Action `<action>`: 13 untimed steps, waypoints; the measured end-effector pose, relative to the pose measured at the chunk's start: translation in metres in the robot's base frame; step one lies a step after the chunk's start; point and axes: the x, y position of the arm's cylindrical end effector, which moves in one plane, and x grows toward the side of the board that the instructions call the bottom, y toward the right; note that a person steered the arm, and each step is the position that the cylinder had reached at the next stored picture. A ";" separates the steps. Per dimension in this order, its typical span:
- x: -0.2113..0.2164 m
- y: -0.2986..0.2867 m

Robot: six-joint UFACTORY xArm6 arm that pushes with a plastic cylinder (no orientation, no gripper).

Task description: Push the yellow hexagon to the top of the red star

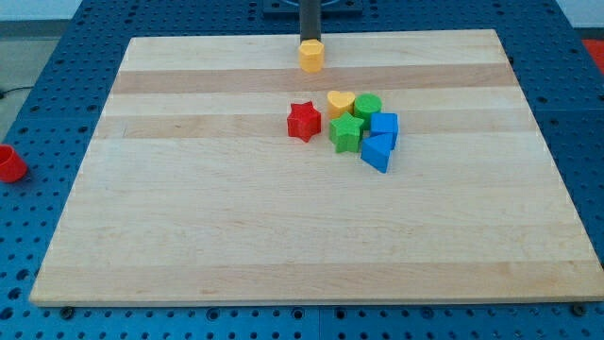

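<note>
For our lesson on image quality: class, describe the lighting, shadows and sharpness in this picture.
Camera view: even, soft lighting with no strong glare on the wooden board; blocks such as the red star cast only faint, short shadows; edges look slightly soft overall; my tip sits just above the yellow hexagon, reasonably clear.

Yellow hexagon [311,56], red star [304,121], seemingly pale-striped board [189,217].

No text, label, brand, number or sign can be read anywhere: none is seen on the counter [283,236], nor on any of the coloured blocks.
</note>
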 end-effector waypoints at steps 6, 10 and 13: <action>0.062 -0.068; 0.077 -0.005; 0.124 -0.036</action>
